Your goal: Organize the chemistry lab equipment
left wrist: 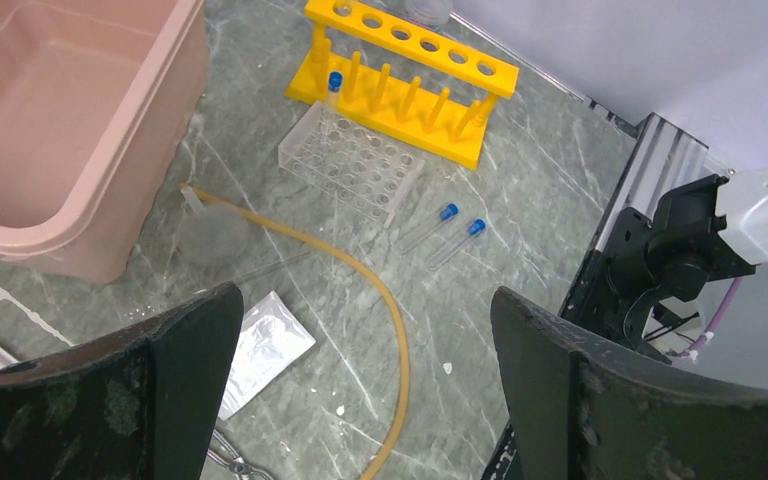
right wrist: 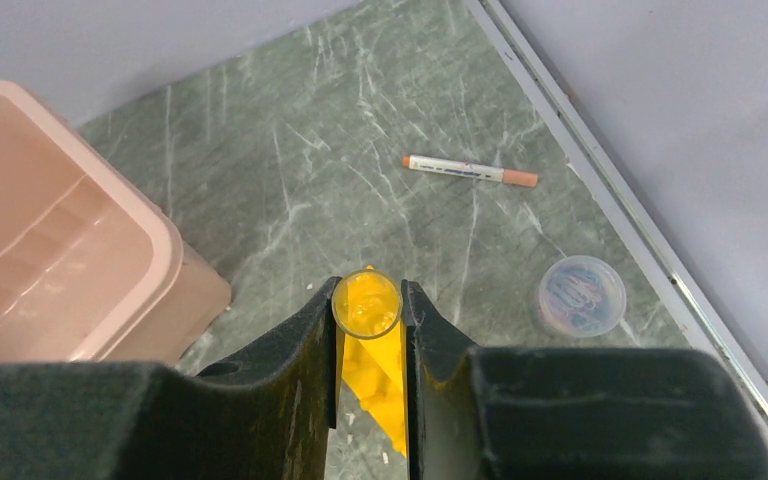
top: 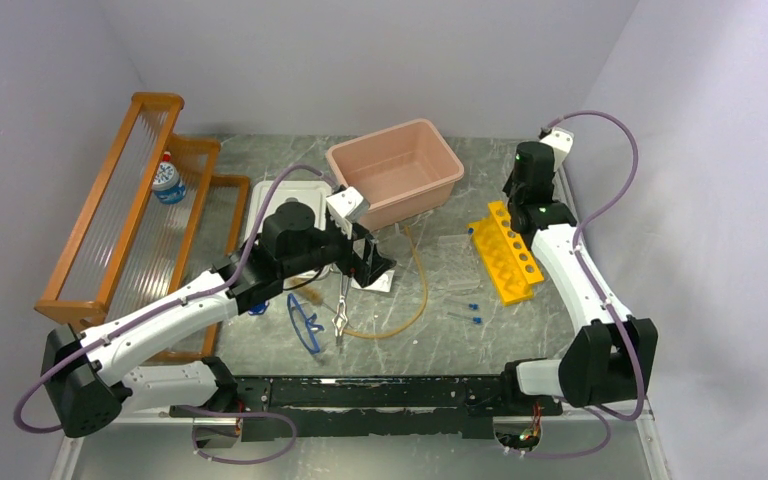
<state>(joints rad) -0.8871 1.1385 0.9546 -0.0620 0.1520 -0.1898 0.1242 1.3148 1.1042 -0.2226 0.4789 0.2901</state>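
My right gripper [right wrist: 367, 297] is shut on a clear, uncapped test tube [right wrist: 367, 306], held upright above the far end of the yellow tube rack [right wrist: 384, 392]. My left gripper [left wrist: 365, 296] hangs wide open above the table with nothing between its fingers. Below it lie the tan rubber tube [left wrist: 358, 272], a white packet [left wrist: 266, 344] and the metal forceps [left wrist: 228, 462]. Two blue-capped tubes [left wrist: 440, 221] lie beside a clear rack [left wrist: 354, 165]. One more blue-capped tube [left wrist: 334, 82] stands in the clear rack. Blue-framed safety glasses [top: 305, 326] lie near the front.
A pink tub [top: 400, 170] stands at the back centre, and a white tray [top: 278, 203] lies to its left. The orange slatted shelf [top: 125, 225] at the left holds a small bottle [top: 168, 180]. A marker [right wrist: 470, 171] and a round lidded dish [right wrist: 580, 296] lie by the right back corner.
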